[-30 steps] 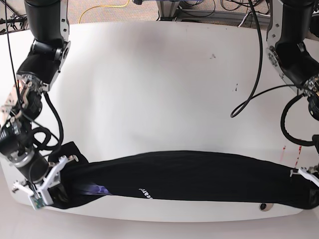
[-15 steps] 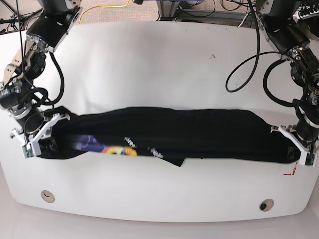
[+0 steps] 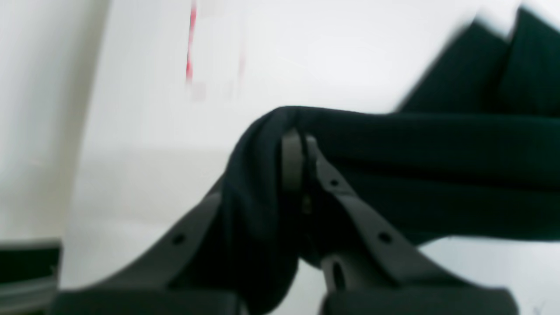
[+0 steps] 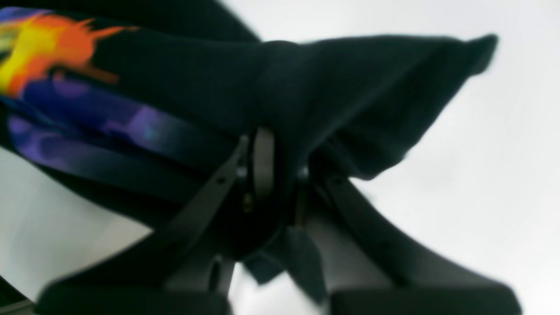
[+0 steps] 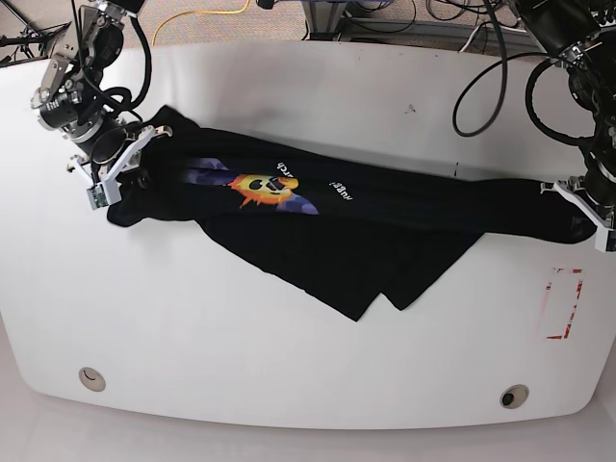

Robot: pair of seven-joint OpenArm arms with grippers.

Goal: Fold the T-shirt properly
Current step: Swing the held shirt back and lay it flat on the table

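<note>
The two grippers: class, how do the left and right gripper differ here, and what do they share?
The left gripper holds a plain black end of the T-shirt; the right gripper holds the end near the flame print. In the base view, the right gripper sits farther up the table. Both are shut on cloth.

Across the middle of the frame the T-shirt [image 5: 327, 217] stretches as a long black barrier from the right gripper [image 5: 120, 166] at upper left to the left gripper [image 5: 585, 207] at the right edge, both clamped on its ends, with a loose flap hanging down toward the centre. Below it the white table [image 5: 241, 356] lies bare along the whole lower half, broken only by two small round fittings [image 5: 92, 378] near the bottom edge and a red outline [image 5: 563, 303] at lower right. Above the cloth the upper centre is bare too, though black cables [image 5: 491, 87] loop in at upper right.
</note>
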